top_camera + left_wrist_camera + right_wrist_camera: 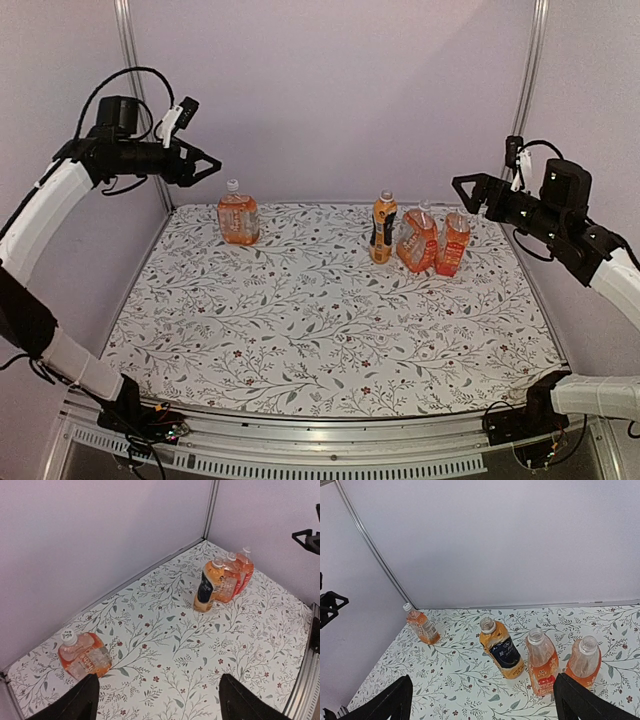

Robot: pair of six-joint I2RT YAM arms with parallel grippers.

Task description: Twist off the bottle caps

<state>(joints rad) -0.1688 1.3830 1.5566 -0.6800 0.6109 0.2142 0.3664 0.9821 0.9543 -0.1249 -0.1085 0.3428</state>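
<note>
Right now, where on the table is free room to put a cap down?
The front of the table, from the bottles to the near edge, is bare. At the back, the stretch between the lone bottle and the dark-labelled bottle is free. Crowded: back right, that bottle beside two red-labelled bottles.

You see a white surface (300, 330) printed with grey-green vines and small red flowers, a white cap (232, 186) on the orange, red-labelled left bottle (238, 218), and a navy-labelled orange bottle (383, 228) beside a red-labelled orange pair (418, 240).

Bright, even, diffuse light; faint shadows; all views sharp, little glare.
</note>
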